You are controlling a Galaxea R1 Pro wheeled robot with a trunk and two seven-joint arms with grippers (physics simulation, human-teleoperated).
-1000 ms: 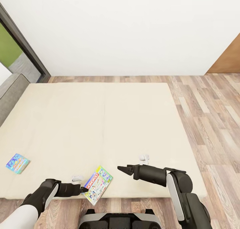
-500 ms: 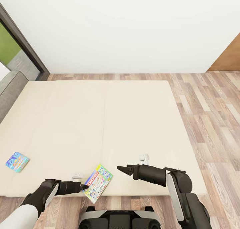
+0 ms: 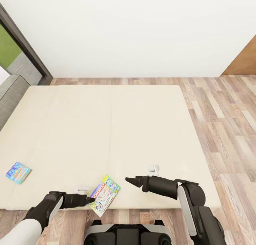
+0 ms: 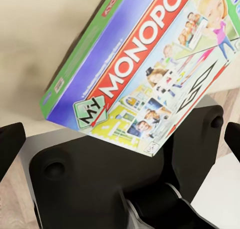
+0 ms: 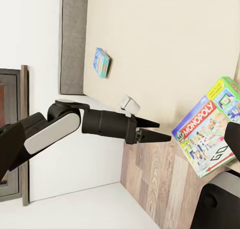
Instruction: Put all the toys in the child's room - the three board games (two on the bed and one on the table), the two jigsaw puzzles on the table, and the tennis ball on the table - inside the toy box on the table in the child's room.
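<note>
The green Monopoly board game (image 3: 105,195) lies tilted at the bed's (image 3: 142,131) near edge, one corner hanging over the floor. My left gripper (image 3: 91,200) is level with the box's left edge. Its fingers (image 4: 10,144) are spread wide and hold nothing. The left wrist view has the box (image 4: 145,69) close ahead, above my dark base. A smaller blue board game (image 3: 18,172) rests flat on the mattress at the far left. My right gripper (image 3: 127,180) hovers open just right of the Monopoly box (image 5: 207,134), pointing left.
A grey headboard (image 3: 10,95) runs along the bed's left side, with a dark-framed window (image 3: 25,45) behind it. Wood-plank floor (image 3: 227,131) lies to the right and beyond the bed, up to a white wall. My base (image 3: 128,234) is at the bed's near edge.
The whole picture has slid a little, so the camera moved. Both grippers and the two boxes keep their places relative to the bed.
</note>
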